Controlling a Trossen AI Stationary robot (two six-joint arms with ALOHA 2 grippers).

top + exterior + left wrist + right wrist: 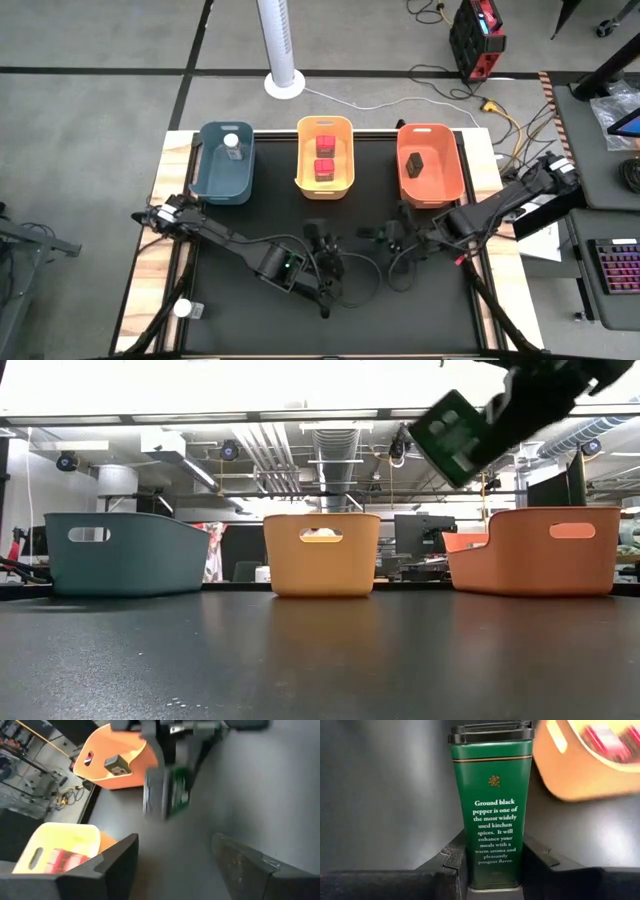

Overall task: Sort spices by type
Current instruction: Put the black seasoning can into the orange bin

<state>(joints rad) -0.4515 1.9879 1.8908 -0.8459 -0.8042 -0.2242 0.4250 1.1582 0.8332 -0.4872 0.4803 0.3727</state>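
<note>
My right gripper is shut on a dark green black-pepper tin with a black lid, above the mat's middle. In the low view the tin hangs high and tilted. My left gripper is open beside it, holding nothing. The blue bin holds a white-lidded jar. In the yellow bin lie two red-lidded jars. A dark tin lies in the orange bin. Another white-lidded jar rests at the near left edge. My right gripper pinches the pepper tin's bottom end between its two fingers, one on each narrow side. The lid end points away from the wrist. The tin is lifted clear of the table and tilted.
The three bins stand in a row along the far side of the black mat. Both arms' grippers are close together over the mat's middle. Cables and a white fan base lie on the floor beyond the table.
</note>
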